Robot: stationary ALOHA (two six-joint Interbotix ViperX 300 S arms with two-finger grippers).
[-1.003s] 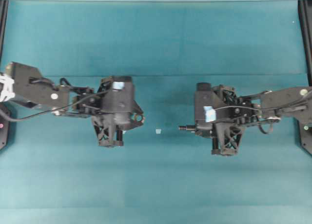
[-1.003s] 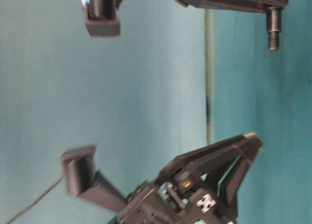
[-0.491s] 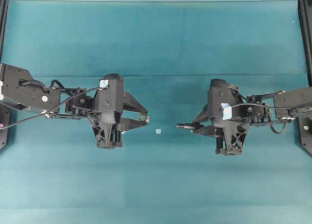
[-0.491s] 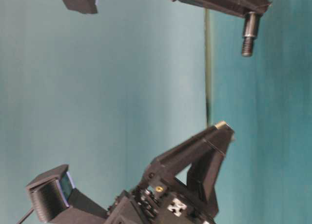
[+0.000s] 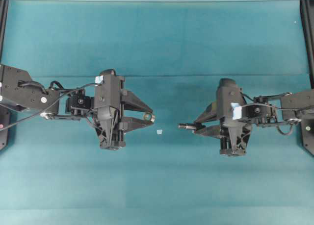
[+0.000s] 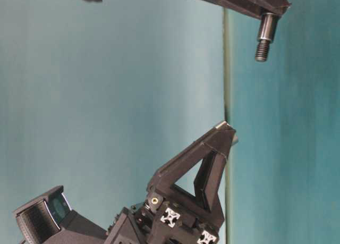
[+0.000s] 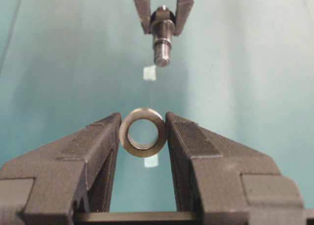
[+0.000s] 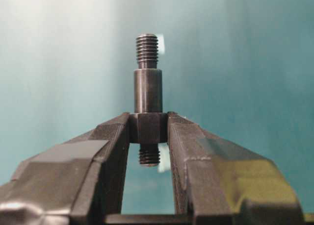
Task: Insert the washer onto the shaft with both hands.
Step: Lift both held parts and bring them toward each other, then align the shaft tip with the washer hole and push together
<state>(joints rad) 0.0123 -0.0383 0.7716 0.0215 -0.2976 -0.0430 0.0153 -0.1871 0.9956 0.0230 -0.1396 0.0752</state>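
Note:
My left gripper [image 5: 148, 118] is shut on the washer [image 7: 143, 132], a grey-silver ring held upright between the fingertips, its hole facing the right arm; it also shows in the overhead view [image 5: 147, 117]. My right gripper [image 5: 195, 128] is shut on the shaft [image 8: 147, 90] by its hex section, the threaded tip pointing at the left gripper. The shaft also shows in the overhead view [image 5: 184, 127], the table-level view [image 6: 264, 36] and the left wrist view [image 7: 162, 41]. A gap lies between the shaft's tip and the washer. Both are held above the table.
A small pale tape scrap [image 5: 159, 132] lies on the teal table [image 5: 157, 186] between the two grippers, below the gap. Black frame posts stand at the far left and right edges.
The left gripper has swung and moved right with the washer, toward the shaft. The right gripper has turned a little, and the shaft's tip now points straight at the washer.

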